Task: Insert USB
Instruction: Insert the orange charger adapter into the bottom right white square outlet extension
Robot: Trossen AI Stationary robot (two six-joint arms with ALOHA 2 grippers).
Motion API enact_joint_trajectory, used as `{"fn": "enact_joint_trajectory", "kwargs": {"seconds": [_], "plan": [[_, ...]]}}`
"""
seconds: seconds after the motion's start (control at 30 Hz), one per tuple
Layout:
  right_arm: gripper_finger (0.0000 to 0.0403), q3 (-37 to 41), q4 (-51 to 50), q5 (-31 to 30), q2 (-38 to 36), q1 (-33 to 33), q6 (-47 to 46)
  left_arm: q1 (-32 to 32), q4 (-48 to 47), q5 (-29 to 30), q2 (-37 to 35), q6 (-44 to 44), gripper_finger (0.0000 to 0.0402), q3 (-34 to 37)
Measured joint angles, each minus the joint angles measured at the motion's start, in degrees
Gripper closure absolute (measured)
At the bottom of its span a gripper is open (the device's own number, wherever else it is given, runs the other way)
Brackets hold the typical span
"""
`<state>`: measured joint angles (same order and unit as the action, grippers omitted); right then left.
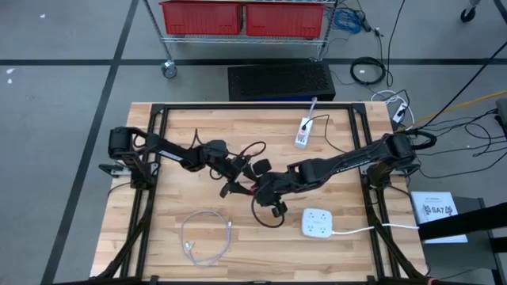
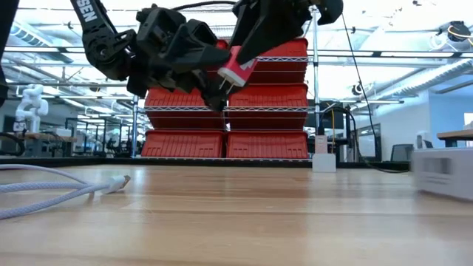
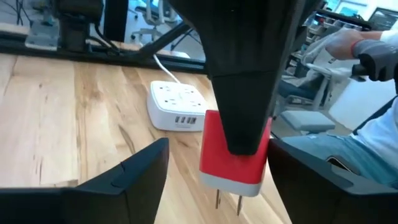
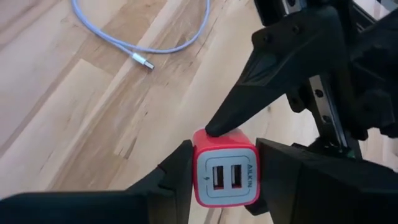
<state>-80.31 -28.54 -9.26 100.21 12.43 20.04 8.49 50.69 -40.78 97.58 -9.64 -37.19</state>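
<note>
A red USB charger block (image 2: 236,66) with a white face and two prongs (image 3: 227,200) hangs above the table's middle, with my right gripper (image 4: 225,174) shut on it. Its two USB ports (image 4: 225,178) face the right wrist camera. My left gripper (image 3: 217,149) is open, level with the block, one finger on either side of it. A white USB cable (image 1: 206,237) lies coiled on the wood near the front left, its plug (image 4: 143,62) free on the table. My right gripper pinches the charger block's two red sides (image 4: 198,163) between its fingers, coming slanting down from above. The block is lifted clear of the table, prongs pointing down and away. My left gripper has one fingertip (image 4: 214,127) at the block's edge; whether it touches, I cannot tell.
A white power strip (image 1: 317,223) with a cord lies near the front right, also seen as the power strip (image 3: 177,102) in the left wrist view. A second white strip (image 1: 303,131) lies at the back. A person's sleeve (image 3: 373,56) shows beyond the table.
</note>
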Motion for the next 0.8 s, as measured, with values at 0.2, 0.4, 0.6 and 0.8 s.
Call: {"fn": "enact_joint_trajectory", "kwargs": {"seconds": [0.2,0.4,0.6,0.8], "plan": [[0.0283,0.0,-1.7,-0.1,-2.2,0.0,-3.4,0.1,2.8,0.7,0.0,0.0,0.0146,0.0],[0.0283,-0.1,-5.6,-0.2,-3.9,0.3,-8.3,0.1,4.1,1.0,0.0,-0.4,0.0149,0.0],[0.0283,-0.1,-11.4,-1.2,-6.6,1.8,-15.3,0.7,4.3,0.9,0.0,-0.4,0.0149,0.0],[0.0283,-0.1,-24.2,-0.8,-9.0,5.3,-28.9,2.2,4.3,0.7,0.0,-0.6,0.0149,0.0]]}}
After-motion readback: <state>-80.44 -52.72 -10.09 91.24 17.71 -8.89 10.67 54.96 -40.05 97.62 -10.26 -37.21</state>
